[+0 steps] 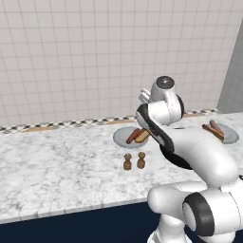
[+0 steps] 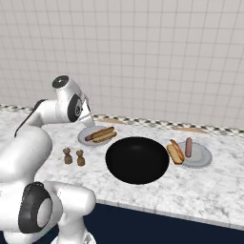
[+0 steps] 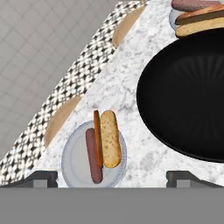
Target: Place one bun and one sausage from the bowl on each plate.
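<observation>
Setting: simulated kitchen, pale tiled wall (image 2: 157,57), grey-white marble counter (image 1: 61,171) with a checkered strip along its back edge.

Bowl (image 2: 137,159): wide, shallow, black, at mid-counter between the two plates; nothing inside it.

Left plate (image 3: 74,162): light grey, round, near the back of the counter, just left of the bowl. Holds one bun (image 3: 110,139) and one sausage (image 3: 93,156), lying side by side and touching; a thin orange-red strip lies between them.

Right plate (image 2: 199,157): light grey, just right of the bowl. Holds a second bun (image 2: 175,153) with a dark strip along it, and a second sausage (image 2: 188,147) beside it.

Shakers (image 2: 74,157): two small, brown, upright, standing close together on the counter in front of the left plate.

Gripper (image 3: 112,177): hangs above the counter over the near edge of the left plate, pointing down. Fingers (image 3: 41,178) spread wide apart, nothing between them, touching nothing.
</observation>
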Tool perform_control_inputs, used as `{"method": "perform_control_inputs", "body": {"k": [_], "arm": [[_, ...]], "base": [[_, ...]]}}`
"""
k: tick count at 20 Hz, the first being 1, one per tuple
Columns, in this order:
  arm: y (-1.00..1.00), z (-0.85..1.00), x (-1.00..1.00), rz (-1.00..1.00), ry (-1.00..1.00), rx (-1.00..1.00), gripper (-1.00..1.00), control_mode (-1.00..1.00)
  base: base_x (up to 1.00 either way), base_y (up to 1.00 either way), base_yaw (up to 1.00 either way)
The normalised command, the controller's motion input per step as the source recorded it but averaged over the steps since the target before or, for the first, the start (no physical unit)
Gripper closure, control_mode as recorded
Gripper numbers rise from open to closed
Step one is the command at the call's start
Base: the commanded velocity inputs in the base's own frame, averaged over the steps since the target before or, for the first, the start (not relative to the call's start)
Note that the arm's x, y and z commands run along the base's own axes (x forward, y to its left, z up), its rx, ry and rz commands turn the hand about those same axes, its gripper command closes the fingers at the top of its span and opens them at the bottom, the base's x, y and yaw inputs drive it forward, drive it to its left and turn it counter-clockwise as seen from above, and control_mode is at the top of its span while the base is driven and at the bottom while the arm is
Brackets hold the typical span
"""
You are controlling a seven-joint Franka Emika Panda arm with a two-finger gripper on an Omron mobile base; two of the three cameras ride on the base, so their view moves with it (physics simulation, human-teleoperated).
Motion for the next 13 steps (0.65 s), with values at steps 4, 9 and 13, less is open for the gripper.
{"method": "perform_control_inputs", "body": {"k": [4, 9, 13], "arm": [[-0.66, 1.00, -1.00, 0.00, -0.67, 0.14, -1.00, -1.00], [-0.67, 1.00, -1.00, 0.00, -0.67, 0.19, -1.00, -1.00], [-0.26, 0.45, -0.50, 0.00, -0.40, 0.08, -1.00, -1.00]], "base": [[0.00, 0.00, 0.00], [0.00, 0.00, 0.00], [0.00, 0.00, 0.00]]}}
